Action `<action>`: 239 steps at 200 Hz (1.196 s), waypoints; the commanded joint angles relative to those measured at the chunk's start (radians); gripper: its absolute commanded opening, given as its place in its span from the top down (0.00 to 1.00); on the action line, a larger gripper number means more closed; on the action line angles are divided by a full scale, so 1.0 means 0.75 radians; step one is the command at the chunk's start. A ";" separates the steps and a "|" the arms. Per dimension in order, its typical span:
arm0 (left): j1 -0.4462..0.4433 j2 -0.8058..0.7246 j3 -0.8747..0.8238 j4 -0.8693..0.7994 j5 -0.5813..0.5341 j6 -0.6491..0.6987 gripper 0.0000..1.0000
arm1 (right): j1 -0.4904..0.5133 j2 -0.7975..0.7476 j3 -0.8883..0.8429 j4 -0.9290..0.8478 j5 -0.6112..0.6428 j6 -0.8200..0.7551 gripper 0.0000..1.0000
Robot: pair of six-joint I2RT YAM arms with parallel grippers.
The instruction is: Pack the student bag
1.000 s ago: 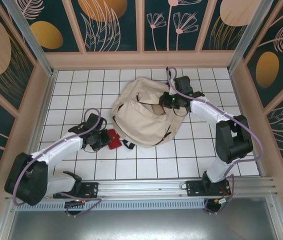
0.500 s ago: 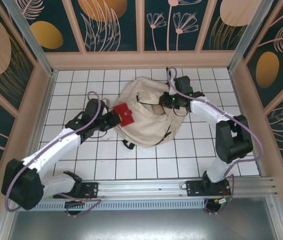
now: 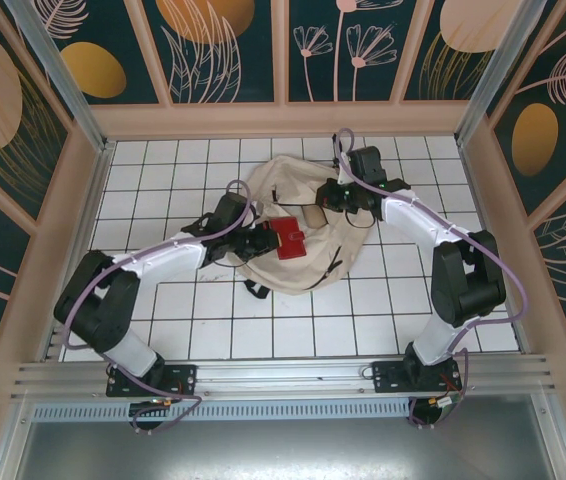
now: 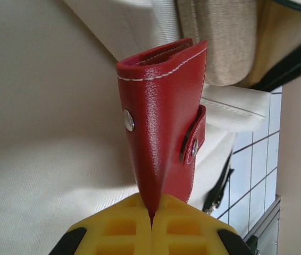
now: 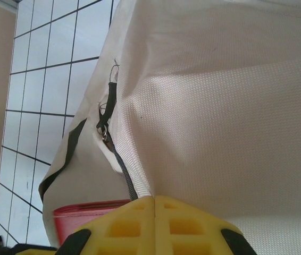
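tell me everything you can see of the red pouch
The red pouch looks like grained leather. It is flat and folded, with pale stitching along its edges, a silver rivet on one face and a small strap fastened by a snap. The left claw is shut on its narrow end, so the pouch sticks out ahead, off the table. From above it sits over the middle of the student bag, near the opening. Whether it touches the fabric cannot be told.

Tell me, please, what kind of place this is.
Most likely a robot test cell, not a home: a white tiled table is boxed in by painted panels, and the left arm and right arm are bolted to a metal rail at its near edge.
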 commanded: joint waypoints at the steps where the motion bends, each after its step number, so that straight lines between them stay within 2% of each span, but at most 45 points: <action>1: 0.001 0.083 0.124 0.077 0.027 -0.029 1.00 | 0.003 -0.021 0.051 0.008 -0.051 0.018 1.00; 45: 0.013 0.289 0.329 0.051 -0.068 -0.029 1.00 | 0.018 -0.047 0.016 0.004 -0.038 0.023 1.00; 78: 0.025 0.354 0.405 0.142 -0.144 -0.112 1.00 | 0.026 -0.069 -0.014 0.007 -0.031 0.031 1.00; 105: 0.025 0.353 0.394 0.307 -0.153 -0.236 1.00 | 0.031 -0.082 -0.038 0.016 -0.031 0.042 1.00; 133: 0.024 0.262 0.335 0.270 -0.258 -0.248 1.00 | 0.032 -0.088 -0.043 0.019 -0.027 0.046 1.00; 149: 0.032 0.222 0.274 0.253 -0.256 -0.268 1.00 | 0.032 -0.088 -0.043 0.024 -0.017 0.045 1.00; 163: 0.033 0.199 0.189 0.347 -0.216 -0.359 1.00 | 0.033 -0.084 -0.042 0.033 -0.018 0.047 1.00; 186: 0.023 0.199 0.062 0.656 -0.113 -0.582 1.00 | 0.036 -0.075 -0.040 0.045 -0.030 0.059 1.00; 220: 0.002 0.211 0.057 0.720 -0.212 -0.685 1.00 | 0.054 -0.068 -0.038 0.047 -0.046 0.062 1.00; 239: 0.000 0.259 0.061 0.853 -0.219 -0.759 1.00 | 0.063 -0.065 -0.046 0.044 -0.045 0.061 1.00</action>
